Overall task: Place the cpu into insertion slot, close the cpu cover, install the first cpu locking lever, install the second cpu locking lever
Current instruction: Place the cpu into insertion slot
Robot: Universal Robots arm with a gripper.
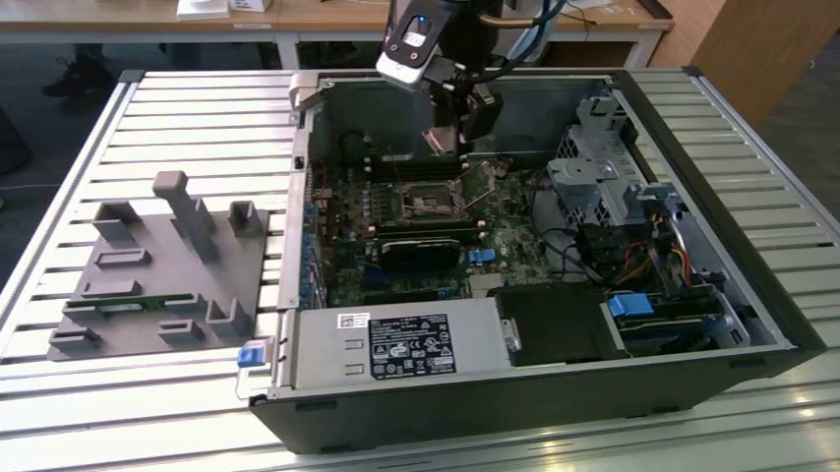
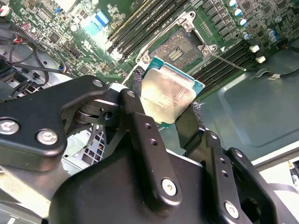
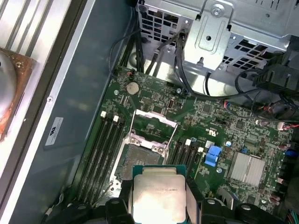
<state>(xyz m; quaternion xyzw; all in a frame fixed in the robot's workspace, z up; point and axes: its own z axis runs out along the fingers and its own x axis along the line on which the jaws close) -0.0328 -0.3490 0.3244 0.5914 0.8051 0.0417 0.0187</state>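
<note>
Jaws are clamped on the cpu, with the black fingers pressing two opposite edges of the chip. Its pale metal top faces the camera in both wrist views.

At the exterior view's left we see a grey fixture block resting on the slatted surface. Just beside it, filling the middle of the frame, lies the open computer case, with a white-labelled grey box along its lower edge. In the upper middle of that frame the jaws hang inside the case above the green motherboard.

In the first wrist view the cpu is held near the insertion slot but is not seated in it. In the second wrist view the insertion slot shows its bare contacts. The cpu cover stands raised at the slot's far edge. Towards the exterior view's right sits a metal drive cage.
</note>
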